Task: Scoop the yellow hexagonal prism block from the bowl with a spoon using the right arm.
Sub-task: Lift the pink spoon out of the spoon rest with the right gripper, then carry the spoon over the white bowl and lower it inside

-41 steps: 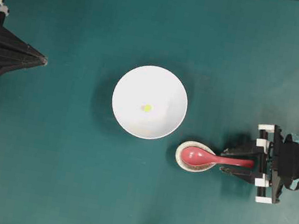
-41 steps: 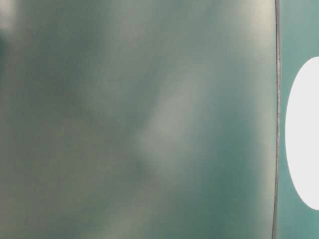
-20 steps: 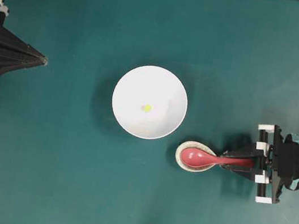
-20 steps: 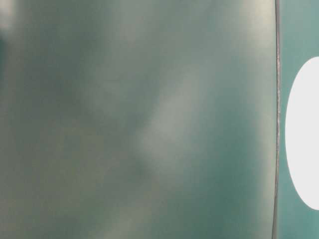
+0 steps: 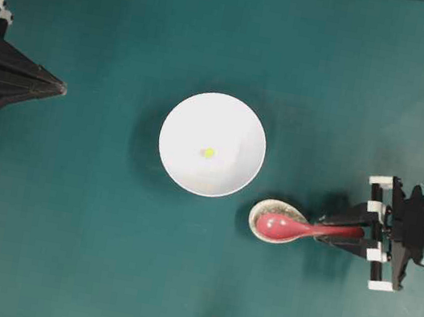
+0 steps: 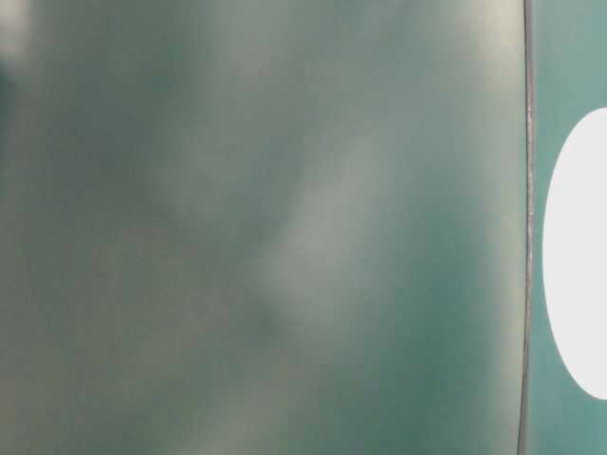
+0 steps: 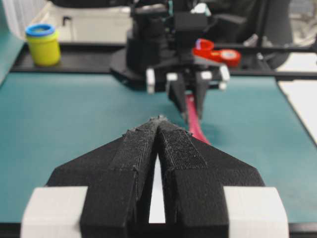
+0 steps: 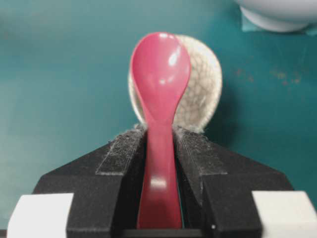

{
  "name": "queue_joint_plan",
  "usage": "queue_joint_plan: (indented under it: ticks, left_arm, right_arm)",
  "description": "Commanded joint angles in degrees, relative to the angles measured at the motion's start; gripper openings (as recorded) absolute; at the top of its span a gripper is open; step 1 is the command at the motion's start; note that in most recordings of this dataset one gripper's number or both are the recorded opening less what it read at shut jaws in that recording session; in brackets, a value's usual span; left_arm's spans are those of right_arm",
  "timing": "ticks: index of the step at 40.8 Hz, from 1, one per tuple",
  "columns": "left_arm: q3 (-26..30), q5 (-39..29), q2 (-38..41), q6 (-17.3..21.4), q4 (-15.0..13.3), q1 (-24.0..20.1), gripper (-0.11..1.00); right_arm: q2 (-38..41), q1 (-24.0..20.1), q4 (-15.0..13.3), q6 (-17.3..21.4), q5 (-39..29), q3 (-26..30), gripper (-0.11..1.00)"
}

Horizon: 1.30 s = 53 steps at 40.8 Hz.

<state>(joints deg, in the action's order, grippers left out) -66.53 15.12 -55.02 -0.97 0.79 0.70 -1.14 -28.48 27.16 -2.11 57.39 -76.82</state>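
On the teal desk [image 5: 82,251], seen from overhead, we find the white bowl [image 5: 212,145] near the middle, with the yellow hexagonal prism block [image 5: 209,152] lying inside it, a tiny bright speck just off the bowl's centre; below and to the right of the bowl, just beside its rim, sits a small speckled beige spoon rest [image 5: 267,210], and the red-pink spoon [image 5: 298,228] lies with its oval scoop over that rest and its handle running rightward into the right arm's end effector [image 5: 346,232]; in the right wrist view we see the two black fingers [image 8: 119,163] of the right end effector [image 8: 159,148] pressed against either side of the spoon [image 8: 159,89] handle, so it is closed on the handle, the scoop standing out ahead of the tips above the crackled rest [image 8: 200,94], with the foot of the bowl [image 8: 277,15] at the upper right corner; at the left edge of the overhead view the left end effector [image 5: 59,87] points toward the bowl, well apart from it, its fingers brought together to a point; the left wrist view shows those fingers [image 7: 133,158] meeting at their tips, holding nothing, and beyond them the right arm gripping the spoon [image 7: 194,124]; a yellow cup with a blue rim [image 7: 43,44] stands off the desk at the far left; the table-level view gives us only blurred teal and a white oval at its right edge.
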Motion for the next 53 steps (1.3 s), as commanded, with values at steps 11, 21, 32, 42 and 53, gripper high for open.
queue_joint_plan:
  ticks: [11, 21, 32, 42, 53]
  left_arm:
    - [1.2, 0.0, 0.4, 0.1, 0.2, 0.2, 0.03]
    - [1.2, -0.2, 0.4, 0.2, 0.1, 0.2, 0.03]
    - [1.3, -0.6, 0.4, 1.1, 0.2, 0.2, 0.03]
    - [1.4, -1.4, 0.2, 1.1, 0.2, 0.2, 0.03]
    - [1.4, -1.3, -0.1, 1.2, 0.2, 0.2, 0.03]
  right_arm:
    - [-10.3, 2.0, 0.0, -3.9, -6.0, 0.5, 0.25]
    - [-17.9, 6.0, 0.0, -7.6, -14.1, 2.1, 0.25]
    - [-25.5, 11.1, -0.2, -12.9, -27.8, 6.2, 0.25]
    - [-29.1, 14.7, -0.7, -16.0, -38.5, 10.6, 0.25]
    - [-28.8, 19.7, -1.1, -16.1, -44.1, 14.1, 0.25]
